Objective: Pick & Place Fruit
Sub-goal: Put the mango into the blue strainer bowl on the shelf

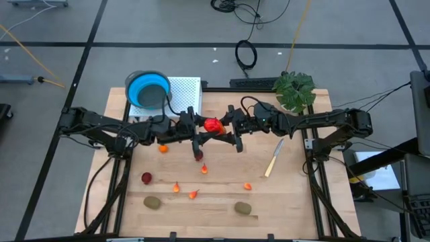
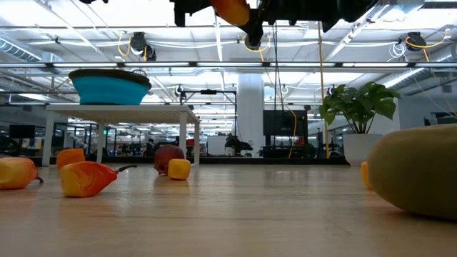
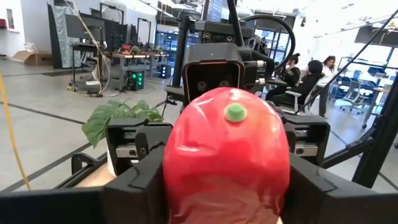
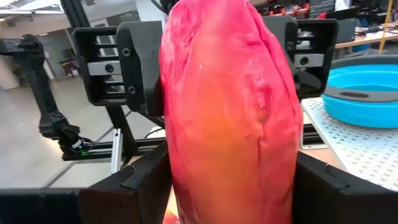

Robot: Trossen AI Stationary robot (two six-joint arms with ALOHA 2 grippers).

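The large red-orange oval toy fruit (image 1: 213, 125) hangs above the table's far middle, clamped between the fingers of both the left gripper (image 1: 199, 124) and the right gripper (image 1: 227, 124), which meet head-on. Near it on the wooden table (image 1: 289, 195) lie smaller fruits, with a blue bowl (image 1: 148, 89) far left.

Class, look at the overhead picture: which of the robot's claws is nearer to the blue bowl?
The left claw. It sits just beside the blue bowl, towards the table's middle, at the red fruit. The right claw is farther off, beyond the fruit.
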